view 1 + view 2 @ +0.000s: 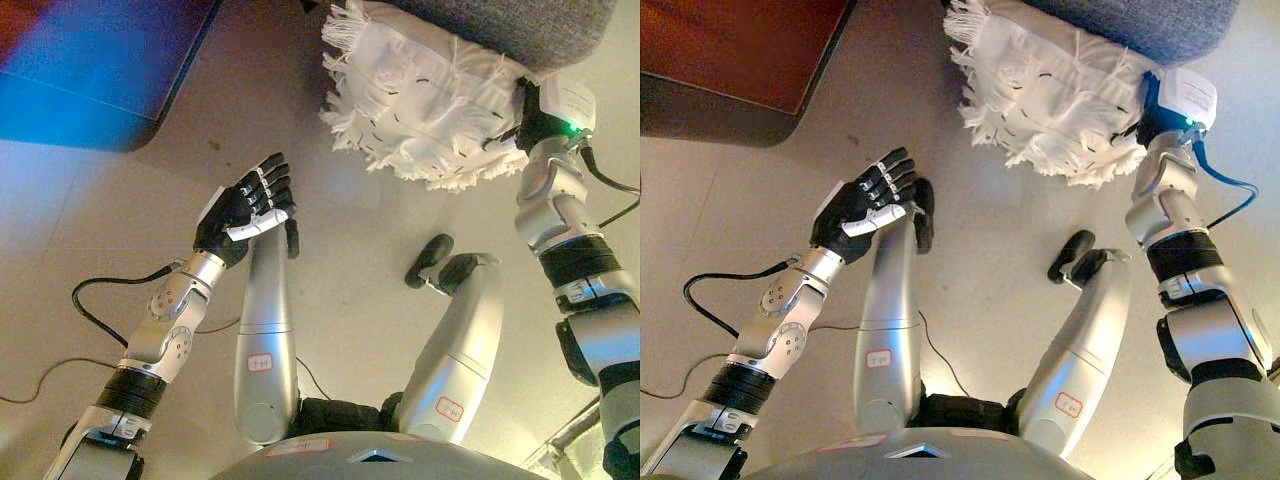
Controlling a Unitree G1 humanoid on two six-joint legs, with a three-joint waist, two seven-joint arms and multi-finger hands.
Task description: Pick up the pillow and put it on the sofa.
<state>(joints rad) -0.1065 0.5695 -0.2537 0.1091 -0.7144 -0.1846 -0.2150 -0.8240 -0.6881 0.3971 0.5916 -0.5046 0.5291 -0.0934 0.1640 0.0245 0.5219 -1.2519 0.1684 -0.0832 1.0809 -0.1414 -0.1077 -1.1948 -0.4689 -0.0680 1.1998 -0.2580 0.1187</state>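
Observation:
A white pillow (420,100) with a fringed edge and small dark stitches is at the top centre, off the floor. Its far side meets the front edge of the grey fabric sofa (520,25). My right hand (528,118) is at the pillow's right end, mostly hidden behind the pillow. My left hand (248,208) hangs in the air at centre left, well apart from the pillow. Its fingers are relaxed and hold nothing.
A dark wooden table (730,50) with a rounded corner fills the top left. Pale bare floor (980,260) lies between the table, the sofa and me.

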